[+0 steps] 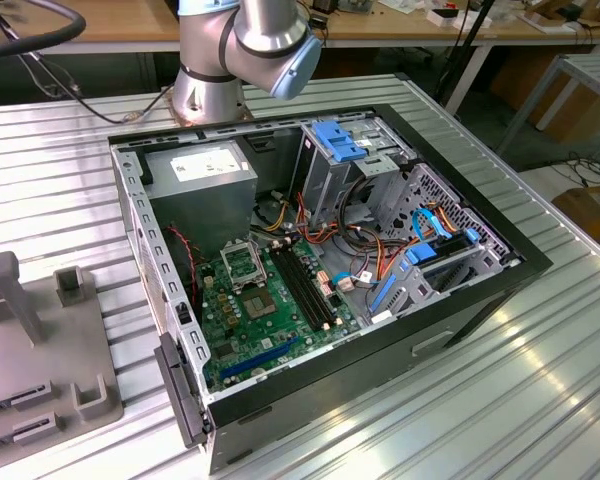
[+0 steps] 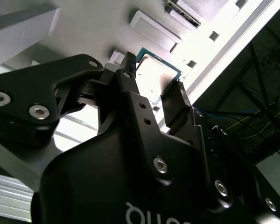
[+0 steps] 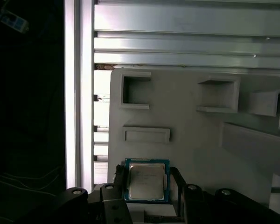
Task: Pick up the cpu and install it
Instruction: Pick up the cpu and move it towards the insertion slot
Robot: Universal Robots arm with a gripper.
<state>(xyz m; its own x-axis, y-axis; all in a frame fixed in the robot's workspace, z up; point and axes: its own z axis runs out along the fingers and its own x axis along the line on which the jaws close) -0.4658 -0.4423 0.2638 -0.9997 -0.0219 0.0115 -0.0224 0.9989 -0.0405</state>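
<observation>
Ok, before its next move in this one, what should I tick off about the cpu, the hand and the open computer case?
1. cpu in sight, metal face showing, in both wrist views: ok.
2. hand lined up on the cpu: ok.
3. Grip firm on the cpu: ok.
4. cpu lifted off the grey tray: cannot tell.
5. computer case open, motherboard exposed in the exterior view: ok.
6. socket open and free of a chip: ok.
</observation>
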